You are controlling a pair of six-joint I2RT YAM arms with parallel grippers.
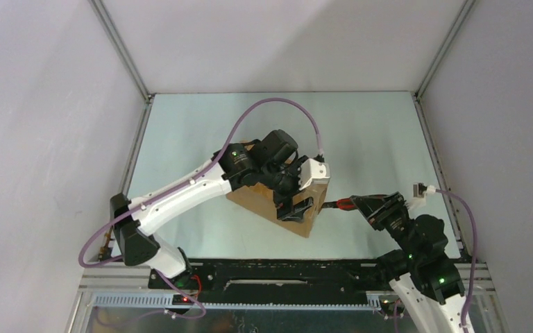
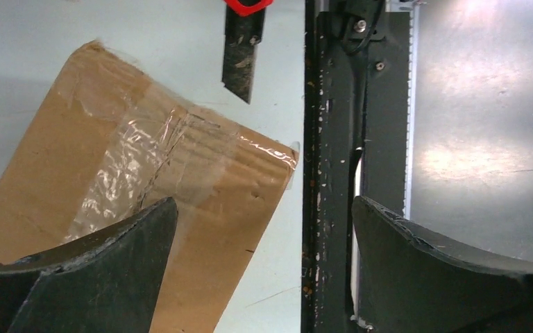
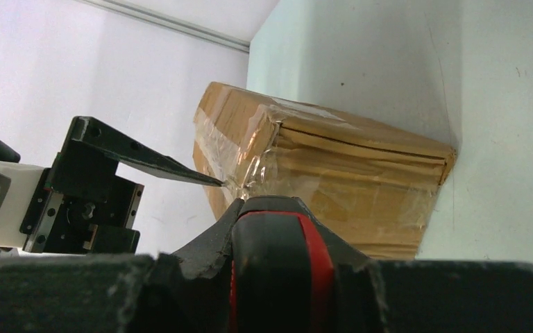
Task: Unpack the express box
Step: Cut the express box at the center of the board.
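Since the express box (image 1: 258, 200) looked light and stiff, I'd have grabbed its untaped sides; left jaws were spread above it, right jaws pinched a knife (image 1: 340, 204).

Express box (image 1: 264, 203) — top mostly hidden under left arm (image 1: 180, 193).

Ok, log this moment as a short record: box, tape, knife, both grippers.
express box: lying on the table, flaps closed
tape: clear, wrinkled, covering the seam
utility knife: blade pointing at the box end, apparently just clear of it
left gripper: open, above the box
right gripper: shut on the utility knife
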